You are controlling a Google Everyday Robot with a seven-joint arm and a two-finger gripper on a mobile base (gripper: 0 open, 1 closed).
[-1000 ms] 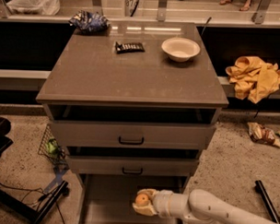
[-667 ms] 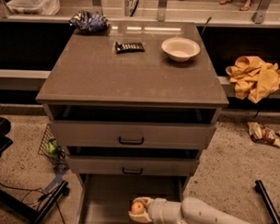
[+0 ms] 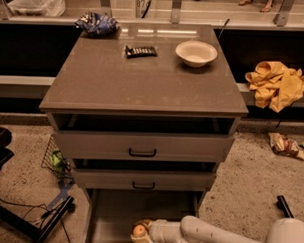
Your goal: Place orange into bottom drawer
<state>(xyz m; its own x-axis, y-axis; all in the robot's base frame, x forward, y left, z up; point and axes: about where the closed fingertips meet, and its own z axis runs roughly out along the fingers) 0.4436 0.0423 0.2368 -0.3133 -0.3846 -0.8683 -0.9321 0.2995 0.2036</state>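
1. The gripper [image 3: 139, 234] is down inside the open bottom drawer [image 3: 114, 212], below the tabletop's [image 3: 143, 85] front edge, with its fingers clasped around the orange [image 3: 137, 229].
2. The orange hangs low over the drawer floor; whether it touches the floor cannot be told.
3. On the tabletop: bowl [image 3: 196, 53] near the back right corner, black bar [image 3: 141, 51] by the back edge, blue bag [image 3: 97, 23] at the back left corner.

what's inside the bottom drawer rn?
In the bottom drawer: the gripper, closed on the orange, toward the front; otherwise bare grey floor. Its back is hidden under the middle drawer, and its front edge is out of frame.
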